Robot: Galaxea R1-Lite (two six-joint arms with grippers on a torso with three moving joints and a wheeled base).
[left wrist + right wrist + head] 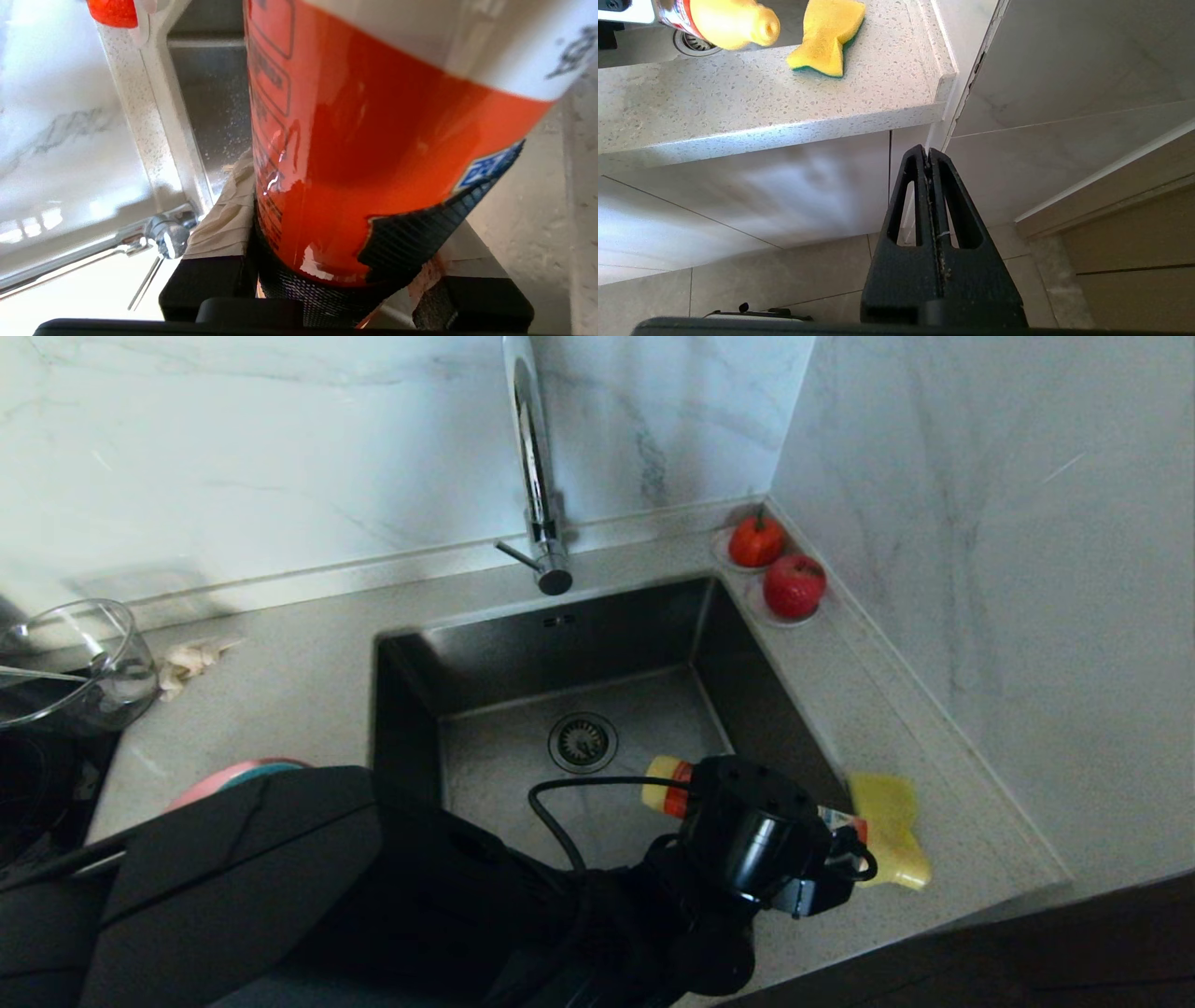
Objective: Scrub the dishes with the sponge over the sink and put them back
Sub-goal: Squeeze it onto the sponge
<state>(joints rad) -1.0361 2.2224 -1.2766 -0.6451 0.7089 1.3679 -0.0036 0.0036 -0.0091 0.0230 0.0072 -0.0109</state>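
My left gripper [794, 845] [345, 224] is shut on an orange-labelled dish soap bottle [667, 786] [373, 140]. It holds the bottle tilted at the sink's [523, 653] front right corner. The bottle's yellow neck [733, 21] points toward the yellow sponge [880, 796] [826, 32], which lies on the counter right of the sink, green layer down. A pink plate's rim [210, 784] with a teal edge [271, 766] on it shows left of the sink, mostly hidden behind my left arm. My right gripper [928, 151] hangs shut and empty below the counter front.
A tall chrome tap [537, 476] stands behind the sink, and the drain strainer [583, 742] sits in the basin floor. A clear glass bowl [75, 663] is at the far left. Two red fruits on saucers [775, 565] fill the back right corner by the wall.
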